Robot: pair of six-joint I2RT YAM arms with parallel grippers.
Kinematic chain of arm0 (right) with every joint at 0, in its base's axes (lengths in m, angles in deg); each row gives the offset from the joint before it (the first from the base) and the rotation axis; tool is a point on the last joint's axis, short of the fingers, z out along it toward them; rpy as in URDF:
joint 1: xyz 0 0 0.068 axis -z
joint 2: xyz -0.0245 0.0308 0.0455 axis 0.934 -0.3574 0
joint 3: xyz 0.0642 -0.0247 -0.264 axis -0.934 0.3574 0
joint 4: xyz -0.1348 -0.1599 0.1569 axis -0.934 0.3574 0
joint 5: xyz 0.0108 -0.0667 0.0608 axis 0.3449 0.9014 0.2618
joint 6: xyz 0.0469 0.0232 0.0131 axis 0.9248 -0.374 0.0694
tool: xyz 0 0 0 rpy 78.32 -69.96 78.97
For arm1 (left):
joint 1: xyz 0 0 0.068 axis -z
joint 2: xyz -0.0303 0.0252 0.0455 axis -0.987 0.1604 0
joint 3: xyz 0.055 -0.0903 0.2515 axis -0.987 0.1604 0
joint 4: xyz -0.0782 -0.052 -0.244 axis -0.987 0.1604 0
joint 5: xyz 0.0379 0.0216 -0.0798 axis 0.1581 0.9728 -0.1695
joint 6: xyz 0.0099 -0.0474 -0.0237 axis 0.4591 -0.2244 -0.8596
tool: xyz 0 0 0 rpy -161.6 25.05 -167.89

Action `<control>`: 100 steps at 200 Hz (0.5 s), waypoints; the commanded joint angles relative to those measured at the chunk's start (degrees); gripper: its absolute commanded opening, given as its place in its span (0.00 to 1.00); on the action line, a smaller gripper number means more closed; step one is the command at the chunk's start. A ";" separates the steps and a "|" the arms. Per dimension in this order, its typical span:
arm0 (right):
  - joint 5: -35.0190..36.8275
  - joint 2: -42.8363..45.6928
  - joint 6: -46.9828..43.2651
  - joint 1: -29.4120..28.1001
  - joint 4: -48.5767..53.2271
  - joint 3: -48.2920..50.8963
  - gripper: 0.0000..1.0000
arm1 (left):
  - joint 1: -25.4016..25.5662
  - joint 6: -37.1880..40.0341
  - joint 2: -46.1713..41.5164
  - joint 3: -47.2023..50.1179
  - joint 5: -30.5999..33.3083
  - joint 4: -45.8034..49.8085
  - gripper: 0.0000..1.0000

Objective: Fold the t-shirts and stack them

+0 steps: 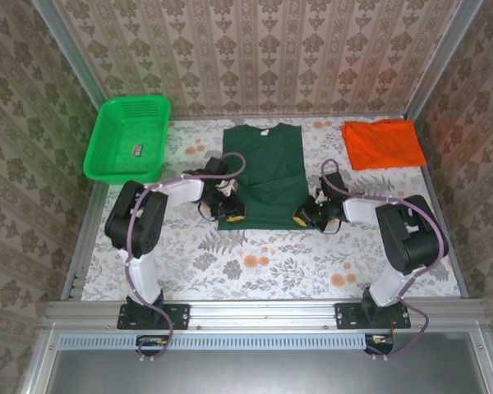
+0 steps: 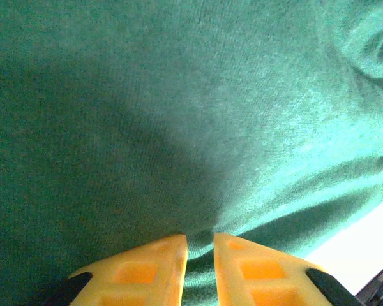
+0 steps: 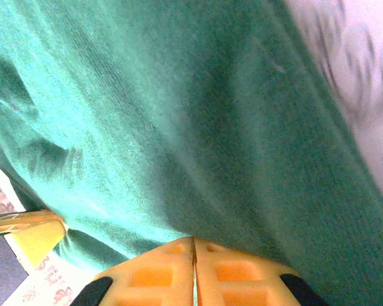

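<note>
A dark green t-shirt (image 1: pixel 263 168) lies flat in the middle of the table, collar toward the back. My left gripper (image 1: pixel 230 212) is at its near left corner, and in the left wrist view the yellow fingers (image 2: pixel 153 268) stand either side of a ridge of green cloth (image 2: pixel 179 115), so the left gripper (image 2: pixel 200 245) is not yet shut on it. At the near right corner sits my right gripper (image 1: pixel 304 216). Seen from the right wrist, that gripper (image 3: pixel 194 245) has its jaws pressed together on the edge of the green cloth (image 3: pixel 179 127). An orange t-shirt (image 1: pixel 384 144) lies folded at the back right.
A bright green mesh basket (image 1: pixel 127 135) stands at the back left with a small dark item inside. The floral tablecloth (image 1: pixel 296 263) is bare in front of the shirt. Patterned walls enclose the table on three sides.
</note>
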 commanded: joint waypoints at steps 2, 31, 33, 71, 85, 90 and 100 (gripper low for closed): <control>4.34 3.75 3.34 -1.98 4.66 8.85 0.14 | 0.10 -1.35 -5.12 10.19 3.09 4.43 0.22; 5.70 11.77 8.13 -6.29 3.39 13.70 0.21 | 0.39 -2.62 -13.39 16.11 2.40 6.46 0.25; 5.70 12.32 8.48 -6.63 3.33 13.80 0.22 | 0.37 -2.56 -13.88 16.09 2.32 6.84 0.25; 7.39 21.77 10.79 -8.18 3.09 10.90 0.26 | -0.12 -0.56 -17.66 8.71 0.17 13.48 0.32; 9.35 22.07 8.55 -7.81 5.06 7.19 0.26 | -0.33 -0.13 -15.85 4.49 -1.67 13.74 0.32; 9.97 21.27 7.49 -7.74 5.89 5.47 0.26 | -0.34 0.14 -14.74 2.96 -2.11 13.71 0.32; 10.14 18.70 5.80 -7.10 6.97 2.25 0.25 | -0.43 0.61 -12.50 0.16 -2.65 13.34 0.32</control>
